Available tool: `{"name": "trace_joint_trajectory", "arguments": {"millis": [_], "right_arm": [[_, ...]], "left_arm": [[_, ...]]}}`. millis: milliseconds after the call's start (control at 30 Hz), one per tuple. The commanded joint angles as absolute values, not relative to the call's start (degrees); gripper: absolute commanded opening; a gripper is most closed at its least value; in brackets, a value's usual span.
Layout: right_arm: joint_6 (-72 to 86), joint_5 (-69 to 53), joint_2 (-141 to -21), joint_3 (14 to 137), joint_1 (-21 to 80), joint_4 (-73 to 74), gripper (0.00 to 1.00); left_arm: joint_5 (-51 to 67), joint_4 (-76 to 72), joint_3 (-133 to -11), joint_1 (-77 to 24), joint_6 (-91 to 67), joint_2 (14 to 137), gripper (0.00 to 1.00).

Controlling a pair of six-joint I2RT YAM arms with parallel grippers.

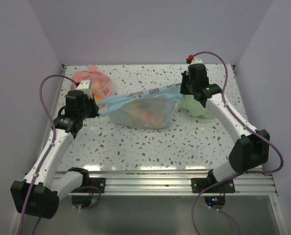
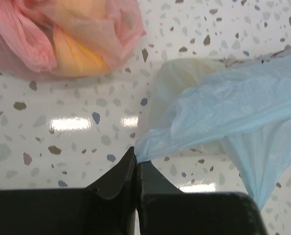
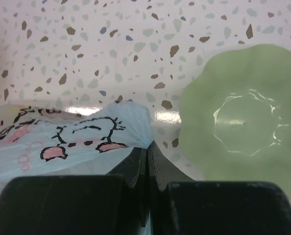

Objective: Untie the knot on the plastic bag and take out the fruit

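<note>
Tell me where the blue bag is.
In the top view, the blue bag lies mid-table, stretched between the left end effector and right end effector, with the pink bag behind-left and green dish right.

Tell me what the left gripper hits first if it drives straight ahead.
The left gripper pinches the thin light-blue plastic bag, so that film first; past it, probably the speckled tabletop, depth unclear. The pink translucent bag sits off-line, upper left.

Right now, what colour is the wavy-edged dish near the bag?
The dish is pale green, clearest in the right wrist view.
</note>
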State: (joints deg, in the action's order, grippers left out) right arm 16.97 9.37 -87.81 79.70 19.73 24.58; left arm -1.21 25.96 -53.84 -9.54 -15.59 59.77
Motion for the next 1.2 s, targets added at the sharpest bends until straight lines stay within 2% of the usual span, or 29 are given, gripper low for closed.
{"name": "trace_joint_trajectory", "arguments": {"millis": [0,100,167,367,567,600,667,700,767,800,833,867,1033,1100,1167], "right_arm": [[15.03,8.54,-86.4,77.0,19.95,23.29,0.0],[13.36,7.91,-84.91,76.55,20.57,23.82,0.0],[11.87,7.73,-84.11,76.99,21.09,25.04,0.0],[7.04,8.17,-81.12,77.78,23.64,26.63,0.0],[6.33,7.65,-79.81,76.47,23.91,26.54,0.0],[5.98,7.3,-79.63,76.38,24.08,26.46,0.0],[4.49,6.42,-79.19,76.81,24.96,26.54,0.0],[3.96,6.33,-79.19,77.08,25.22,26.89,0.0],[2.82,5.72,-79.1,78.21,25.66,27.59,0.0],[2.46,5.36,-79.19,78.48,25.84,27.95,0.0],[2.03,5.1,-79.19,78.83,26.19,28.21,0.0],[1.15,5.01,-79.1,79.36,26.54,28.56,0.0],[-1.58,3.96,-79.19,80.77,28.47,29.35,0.0],[-1.32,3.08,-79.45,80.86,28.39,29.27,0.0],[-0.97,2.64,-79.54,81.03,28.56,29.18,0.0]], "left_arm": [[4.12,27.33,-49.14,-8.79,-16.25,57.13,0.03],[7.82,28.21,-49.39,-8.79,-17.75,55.82,0.04],[8.61,29.35,-50.62,-8.79,-18.45,54.85,0.0],[13.27,32.09,-62.03,-8.88,-24.69,53.62,0.0],[-1.83,35.06,-67.57,-8.79,-26.72,54.66,0.02],[-2.72,35.16,-68.2,-8.79,-26.37,54.58,0.16],[-5.0,35.07,-70.12,-8.79,-25.32,54.75,0.32],[-5.71,35.16,-70.83,-8.79,-23.66,55.02,0.49],[-6.15,35.51,-72.85,-8.79,-21.46,55.28,0.71],[-5.89,35.42,-73.38,-8.79,-19.01,55.2,0.89],[-4.32,35.07,-73.82,-8.88,-17.94,55.02,0.96],[-2.48,34.29,-74.52,-8.96,-16.45,54.93,1.0],[10.62,33.4,-76.2,-10.79,-8.09,57.12,1.0],[9.59,33.05,-76.11,-14.48,-5.12,58.53,1.0],[2.31,31.74,-75.59,-23.35,-2.65,60.19,1.0]]}}
